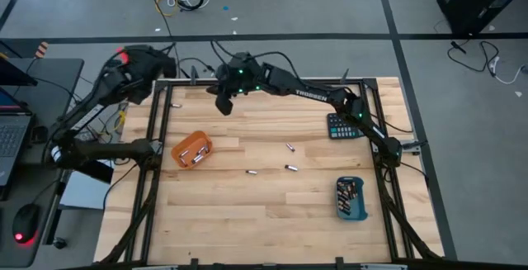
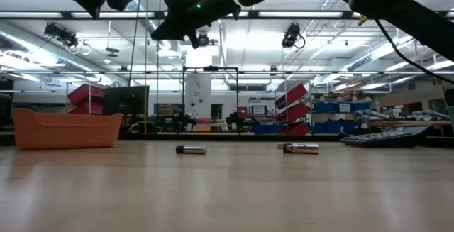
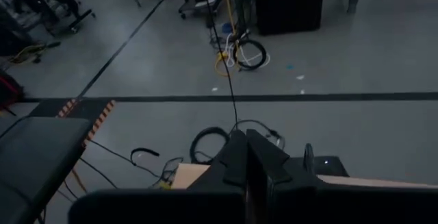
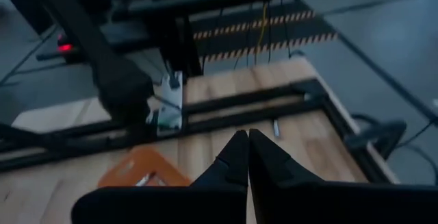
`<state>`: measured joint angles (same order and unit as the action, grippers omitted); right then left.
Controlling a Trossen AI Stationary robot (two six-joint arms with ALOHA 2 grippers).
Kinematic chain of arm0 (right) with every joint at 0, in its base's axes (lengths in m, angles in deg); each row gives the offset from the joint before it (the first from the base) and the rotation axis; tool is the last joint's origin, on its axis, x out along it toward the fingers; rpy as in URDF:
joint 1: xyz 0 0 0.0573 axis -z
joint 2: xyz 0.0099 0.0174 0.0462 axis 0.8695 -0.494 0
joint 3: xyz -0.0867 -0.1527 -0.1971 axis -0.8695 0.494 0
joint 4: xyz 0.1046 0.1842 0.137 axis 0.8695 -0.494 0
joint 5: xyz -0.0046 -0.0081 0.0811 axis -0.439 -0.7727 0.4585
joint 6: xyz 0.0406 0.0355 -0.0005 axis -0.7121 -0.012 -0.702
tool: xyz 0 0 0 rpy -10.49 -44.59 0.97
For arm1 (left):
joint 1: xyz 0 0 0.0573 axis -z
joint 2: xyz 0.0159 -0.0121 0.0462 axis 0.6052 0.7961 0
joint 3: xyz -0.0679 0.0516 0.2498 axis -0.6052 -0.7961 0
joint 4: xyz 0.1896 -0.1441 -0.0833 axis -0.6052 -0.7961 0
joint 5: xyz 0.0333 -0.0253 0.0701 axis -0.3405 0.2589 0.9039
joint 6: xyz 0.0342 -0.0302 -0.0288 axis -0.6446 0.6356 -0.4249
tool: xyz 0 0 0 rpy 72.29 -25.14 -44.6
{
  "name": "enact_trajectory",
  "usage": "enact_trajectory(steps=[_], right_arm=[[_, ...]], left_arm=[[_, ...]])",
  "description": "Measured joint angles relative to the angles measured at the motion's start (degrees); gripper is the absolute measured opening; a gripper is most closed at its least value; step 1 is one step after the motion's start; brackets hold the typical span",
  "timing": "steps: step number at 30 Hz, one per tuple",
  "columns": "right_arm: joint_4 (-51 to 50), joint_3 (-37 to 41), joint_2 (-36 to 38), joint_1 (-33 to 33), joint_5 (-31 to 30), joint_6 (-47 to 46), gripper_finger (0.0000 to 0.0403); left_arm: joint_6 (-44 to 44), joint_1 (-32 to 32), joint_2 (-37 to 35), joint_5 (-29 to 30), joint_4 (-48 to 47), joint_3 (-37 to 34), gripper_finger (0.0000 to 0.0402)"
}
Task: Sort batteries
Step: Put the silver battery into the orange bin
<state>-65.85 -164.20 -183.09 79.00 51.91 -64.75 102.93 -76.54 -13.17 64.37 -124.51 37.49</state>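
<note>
You still have three loose batteries (image 1: 269, 164) lying flat mid-table, long axes roughly across the table, plus one (image 1: 175, 104) by the far rail. Others already sit in the orange tray (image 1: 191, 150) and blue tray (image 1: 351, 198), so sorting looks mostly done. Your right pincer (image 1: 223, 105) hangs clenched and empty above the far edge; your left pincer (image 3: 246, 157) waits clenched off-table.

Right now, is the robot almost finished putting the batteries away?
Not quite. Some batteries already lie in the orange tray and more in the blue tray. Nothing is in hand: the left gripper and right gripper both hover with jaws shut and empty. Three loose batteries wait mid-table, plus one at the far edge.
</note>
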Motion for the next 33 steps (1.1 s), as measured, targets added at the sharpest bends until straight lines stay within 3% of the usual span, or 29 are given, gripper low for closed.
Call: enact_trajectory(steps=[12, 20, 24, 29, 33], right_arm=[[10.7, 0.0, -0.2, -2.1, -3.1, -0.3, 0.0001], [17.4, 0.2, -6.2, -2.3, -2.2, -3.9, 0.0001], [12.9, -0.1, -6.2, -1.1, -1.6, -5.0, 0.0001], [-3.3, 0.1, -4.9, 1.5, 2.4, -1.8, 0.0001], [-14.8, 0.1, -0.2, 3.9, 2.3, 1.3, 0.0001]], left_arm=[[-6.2, 0.0, -2.9, 0.9, 3.5, -0.1, 0.0], [-11.4, 0.0, -2.9, 0.2, 6.6, -0.1, 0.0], [-14.0, 0.0, -2.8, -1.0, 3.6, -0.1, 0.0], [-17.1, 0.0, -1.3, -9.7, 3.5, -3.0, 0.0], [-16.9, 0.1, 0.6, -12.1, 4.5, -3.9, 0.0]])
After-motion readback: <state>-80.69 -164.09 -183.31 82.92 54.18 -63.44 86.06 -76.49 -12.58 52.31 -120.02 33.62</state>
